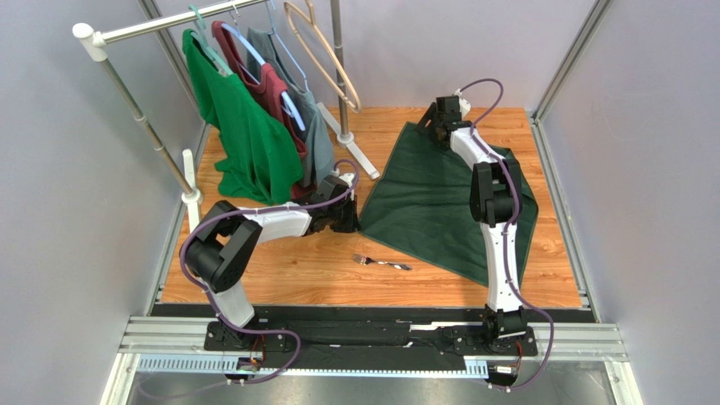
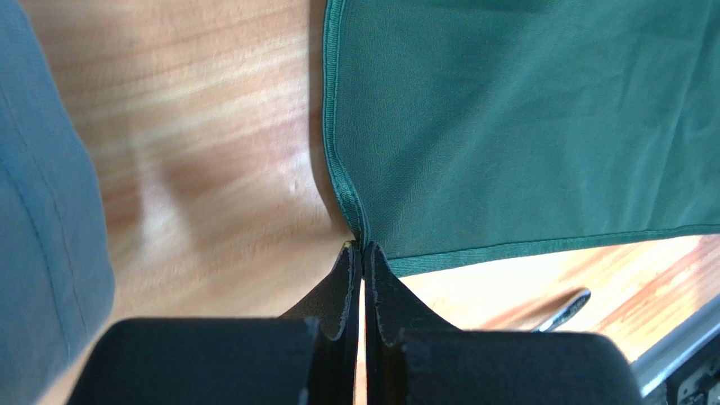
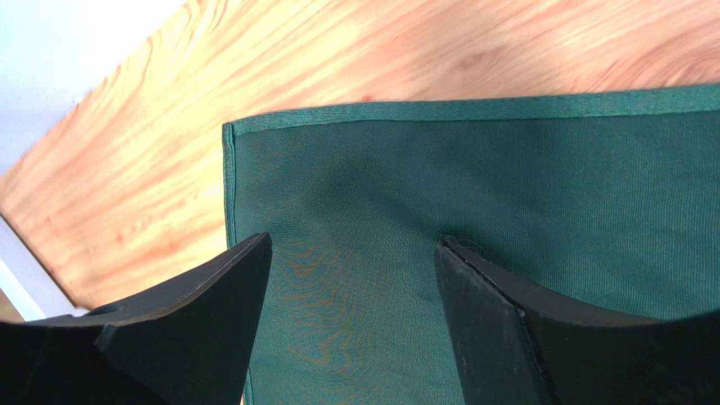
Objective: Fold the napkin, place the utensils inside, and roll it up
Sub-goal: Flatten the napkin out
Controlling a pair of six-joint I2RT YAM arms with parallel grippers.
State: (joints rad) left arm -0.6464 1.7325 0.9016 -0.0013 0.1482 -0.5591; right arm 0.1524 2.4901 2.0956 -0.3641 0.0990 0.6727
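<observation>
Napkin [image 1: 439, 198]: large square of dark forest-green cloth, thin, fine-woven, with a narrow stitched hem; it lies mostly flat on the right half of the surface [image 1: 279, 270], one corner pointing toward the clothes rack [image 1: 144, 126]. Fork [image 1: 382, 262]: small, slim, silver metal, lying on bare wood just beside the napkin's near-left edge. Surface: orange-brown wood-grain board, smooth with a slight sheen. Left gripper [image 2: 362, 250]: black fingers pressed together, pinching the napkin's left corner where the hem curls up into the tips. Right gripper [image 3: 353, 245]: black wedge-shaped fingers spread wide over the napkin's far corner, holding nothing.
</observation>
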